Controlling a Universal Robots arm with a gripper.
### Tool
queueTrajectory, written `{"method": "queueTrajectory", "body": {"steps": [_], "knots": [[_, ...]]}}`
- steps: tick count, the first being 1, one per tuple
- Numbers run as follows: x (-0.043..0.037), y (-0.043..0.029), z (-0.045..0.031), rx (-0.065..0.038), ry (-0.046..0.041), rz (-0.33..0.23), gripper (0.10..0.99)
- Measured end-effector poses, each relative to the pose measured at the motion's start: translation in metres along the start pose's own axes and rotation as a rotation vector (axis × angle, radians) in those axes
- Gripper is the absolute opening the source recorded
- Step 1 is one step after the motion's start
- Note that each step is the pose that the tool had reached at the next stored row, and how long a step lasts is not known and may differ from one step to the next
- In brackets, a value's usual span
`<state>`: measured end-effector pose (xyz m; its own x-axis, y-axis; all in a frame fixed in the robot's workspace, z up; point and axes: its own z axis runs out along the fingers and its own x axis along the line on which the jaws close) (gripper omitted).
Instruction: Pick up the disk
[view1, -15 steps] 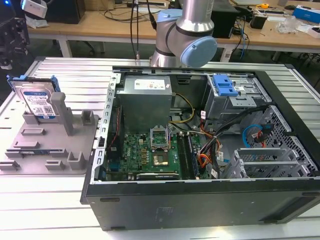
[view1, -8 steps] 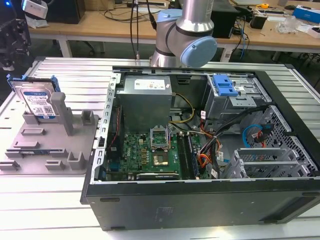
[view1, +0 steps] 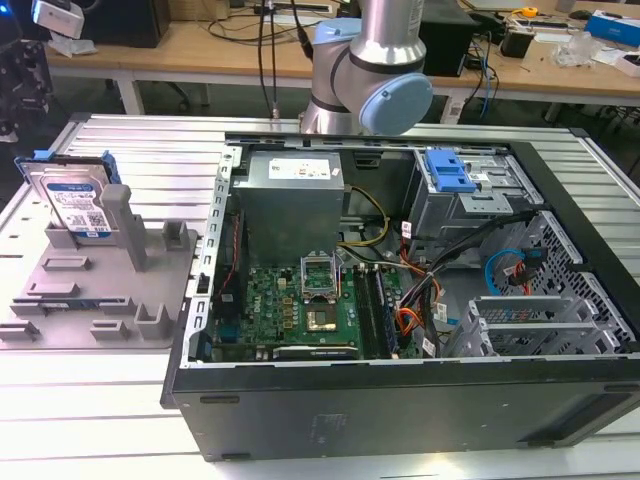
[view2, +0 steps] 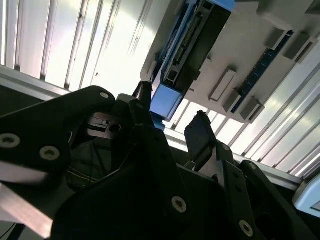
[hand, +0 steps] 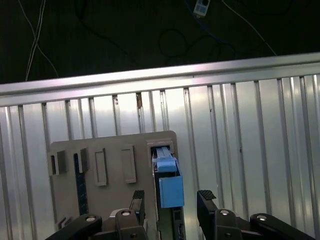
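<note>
fingers (hand: 206, 196) spread, either side of disk (hand: 169, 190) | disk upright in grey holder (view1: 60, 290) | blue-white barcode label (view1: 80, 205)

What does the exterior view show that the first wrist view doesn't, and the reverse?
Exterior view: the open computer case, the arm's blue-capped joint and the labelled face of the disk. First wrist view: the open end effector lined up over the disk's blue rail, and the dark floor beyond the table. Both: the disk standing in the grey holder on that ribbed table.
</note>
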<state>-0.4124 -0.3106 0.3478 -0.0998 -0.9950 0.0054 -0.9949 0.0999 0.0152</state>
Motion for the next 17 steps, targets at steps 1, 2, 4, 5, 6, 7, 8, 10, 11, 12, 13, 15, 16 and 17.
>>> {"method": "queueTrajectory", "body": {"steps": [1, 2, 4, 5, 6, 7, 8, 10, 11, 12, 13, 15, 16, 17], "knots": [[-0.0001, 0.0001, 0.0006, 0.0, 0.0001, -0.004, 0.541], [-0.0001, 0.0001, 0.0006, 0.0, 0.0004, -0.005, 0.541], [-0.0001, 0.0001, 0.0007, 0.0, 0.0003, -0.005, 0.541], [-0.0001, 0.0001, 0.0007, 0.0, 0.0003, -0.005, 0.541], [-0.0001, 0.0001, 0.0008, 0.0, 0.0004, -0.005, 0.541], [-0.0002, 0.0, 0.0013, 0.0, 0.0002, -0.005, 0.541], [-0.0002, 0.0, 0.0021, 0.0, 0.0002, -0.005, 0.541], [-0.0002, -0.0001, 0.0034, 0.0, 0.0003, -0.005, 0.541], [-0.0002, -0.0002, 0.0043, 0.0, 0.0003, -0.005, 0.541], [-0.0002, -0.0002, 0.0051, 0.0, 0.0003, -0.005, 0.541], [-0.0002, -0.0004, 0.006, 0.0, 0.0004, -0.005, 0.541], [-0.0001, -0.0005, 0.0078, 0.0, 0.0025, -0.005, 0.541], [-0.0002, -0.0005, 0.0088, 0.001, 0.0036, -0.005, 0.541], [-0.0002, -0.0005, 0.0094, 0.001, 0.0046, -0.005, 0.541]]}}
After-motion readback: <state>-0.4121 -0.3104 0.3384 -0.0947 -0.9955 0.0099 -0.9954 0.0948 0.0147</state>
